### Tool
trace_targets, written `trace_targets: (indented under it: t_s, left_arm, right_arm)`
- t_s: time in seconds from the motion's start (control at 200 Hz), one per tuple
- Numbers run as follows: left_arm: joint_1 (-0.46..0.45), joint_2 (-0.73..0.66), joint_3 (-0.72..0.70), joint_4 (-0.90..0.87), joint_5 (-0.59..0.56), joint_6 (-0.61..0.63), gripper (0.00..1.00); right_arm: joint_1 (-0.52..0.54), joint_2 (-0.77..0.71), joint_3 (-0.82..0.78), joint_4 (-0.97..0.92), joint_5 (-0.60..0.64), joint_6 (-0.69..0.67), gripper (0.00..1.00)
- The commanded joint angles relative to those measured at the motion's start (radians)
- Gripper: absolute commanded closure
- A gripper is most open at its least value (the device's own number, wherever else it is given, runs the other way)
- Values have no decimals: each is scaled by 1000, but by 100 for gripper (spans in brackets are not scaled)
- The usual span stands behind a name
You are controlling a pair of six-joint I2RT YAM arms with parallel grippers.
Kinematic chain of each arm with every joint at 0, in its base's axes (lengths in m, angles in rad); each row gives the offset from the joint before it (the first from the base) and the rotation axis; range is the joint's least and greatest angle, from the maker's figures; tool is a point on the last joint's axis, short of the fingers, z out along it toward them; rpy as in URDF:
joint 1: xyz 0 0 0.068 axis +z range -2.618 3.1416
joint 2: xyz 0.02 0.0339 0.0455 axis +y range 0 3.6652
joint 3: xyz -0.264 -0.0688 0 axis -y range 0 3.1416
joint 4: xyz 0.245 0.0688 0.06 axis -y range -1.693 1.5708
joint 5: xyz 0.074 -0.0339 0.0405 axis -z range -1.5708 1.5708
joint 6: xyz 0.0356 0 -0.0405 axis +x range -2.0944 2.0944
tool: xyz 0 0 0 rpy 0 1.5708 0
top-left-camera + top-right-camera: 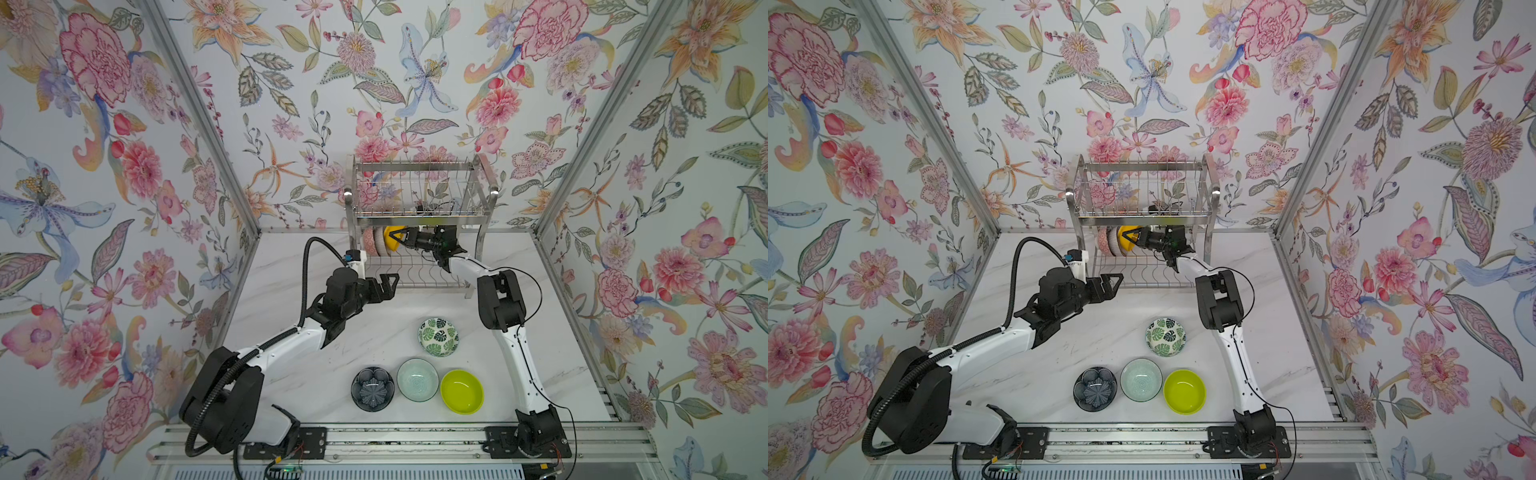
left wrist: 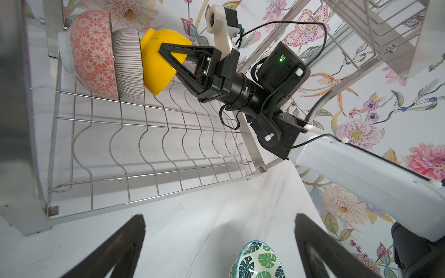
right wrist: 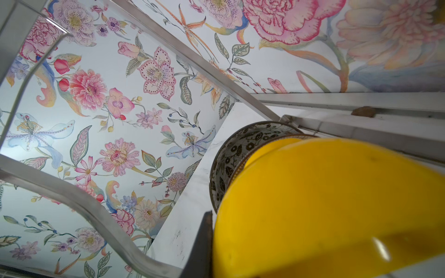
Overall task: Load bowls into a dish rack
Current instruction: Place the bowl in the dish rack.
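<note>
Yellow bowl (image 2: 156,69) on edge, lower tier of rack (image 1: 415,167), 9 o'clock end, against striped bowl (image 2: 127,65); right end effector (image 2: 166,51) clamped on its rim; left end effector (image 2: 219,217) wide, empty, at 7 o'clock of rack; four bowls (image 1: 417,379) on worktop (image 1: 291,374), 6 o'clock.

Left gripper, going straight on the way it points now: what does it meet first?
Most likely the right arm's wrist, just behind the right gripper, which is shut on the yellow bowl. The open left gripper aims at it, though their relative height is unclear.

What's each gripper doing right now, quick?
Left gripper: open, holding nothing.
Right gripper: shut on the yellow bowl in the dish rack lower tier.
</note>
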Motion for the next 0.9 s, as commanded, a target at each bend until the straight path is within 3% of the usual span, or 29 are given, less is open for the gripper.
trace_targets:
  t_s: [0.0,0.896]
  left_arm:
    - [13,11,28,-10,24,-14,1]
    - [22,38,41,-16,47,-30,1]
  right_arm:
    - [-8,45,45,75,-41,44,100]
    - [1,84,61,59,-58,51,100]
